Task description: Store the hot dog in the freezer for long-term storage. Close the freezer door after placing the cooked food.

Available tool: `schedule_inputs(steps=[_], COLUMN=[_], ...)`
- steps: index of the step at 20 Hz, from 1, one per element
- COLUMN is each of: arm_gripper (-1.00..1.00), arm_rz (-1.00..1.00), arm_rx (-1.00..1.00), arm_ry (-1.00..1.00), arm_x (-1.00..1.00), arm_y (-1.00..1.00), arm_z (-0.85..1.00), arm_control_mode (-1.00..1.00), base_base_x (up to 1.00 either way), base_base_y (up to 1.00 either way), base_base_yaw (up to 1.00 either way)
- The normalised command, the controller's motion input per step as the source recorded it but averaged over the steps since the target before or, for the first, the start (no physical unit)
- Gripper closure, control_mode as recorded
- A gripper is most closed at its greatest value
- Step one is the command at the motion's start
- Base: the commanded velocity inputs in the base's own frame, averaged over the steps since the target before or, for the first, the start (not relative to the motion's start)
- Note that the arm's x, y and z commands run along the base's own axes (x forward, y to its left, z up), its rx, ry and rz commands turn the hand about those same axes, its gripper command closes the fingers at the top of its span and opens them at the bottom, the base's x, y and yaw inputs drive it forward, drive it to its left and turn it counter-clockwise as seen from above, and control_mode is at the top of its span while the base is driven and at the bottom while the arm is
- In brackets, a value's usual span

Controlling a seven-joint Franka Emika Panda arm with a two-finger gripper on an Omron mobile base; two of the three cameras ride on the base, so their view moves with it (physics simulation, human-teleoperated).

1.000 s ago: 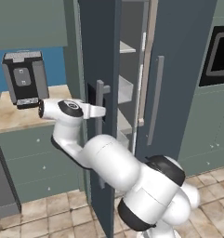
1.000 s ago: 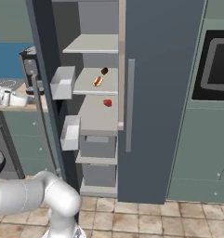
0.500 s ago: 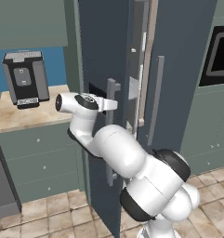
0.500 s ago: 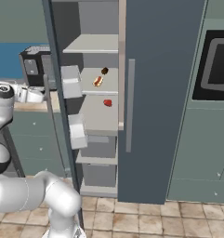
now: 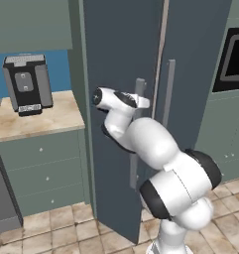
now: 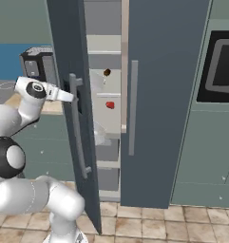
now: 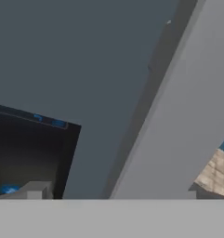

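Note:
The freezer (image 6: 168, 95) stands with its left side ajar. The freezer door (image 6: 66, 47) is swung most of the way in, leaving a narrow gap. Hidden behind the door, the hot dog (image 6: 107, 72) lies on an upper shelf. My gripper (image 6: 71, 96) presses against the door's outer face beside its grey bar handle (image 6: 77, 128). From the left, the gripper (image 5: 146, 102) sits at the handle (image 5: 139, 87) on the door (image 5: 116, 59). In the hand view the gripper (image 7: 114, 193) is open, its fingertips (image 7: 36, 189) wide apart, facing the black lit panel (image 7: 25, 153) and the handle (image 7: 178, 116).
A small red item (image 6: 109, 105) sits on the shelf below the hot dog. A black coffee machine (image 5: 26, 82) stands on the wooden counter (image 5: 36, 119) left of the freezer. A built-in oven (image 6: 223, 66) is set in the cabinets on the right.
The freezer door has swung further toward shut with my arm following it. The gap has narrowed and the inner door bins are now partly hidden.

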Motion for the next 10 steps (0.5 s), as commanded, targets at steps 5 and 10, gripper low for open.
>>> schedule_inputs(steps=[5,10], arm_gripper=[-1.0,-1.0], arm_rz=[0.05,0.09], arm_rx=[0.14,0.27], arm_ry=[0.16,0.21], arm_x=[0.43,0.48], arm_y=[-0.5,-0.38], arm_z=[0.09,0.14], arm_control_mode=[-1.0,-1.0], base_base_x=[0.0,0.0], base_base_y=[0.0,0.0], base_base_yaw=[0.0,0.0])
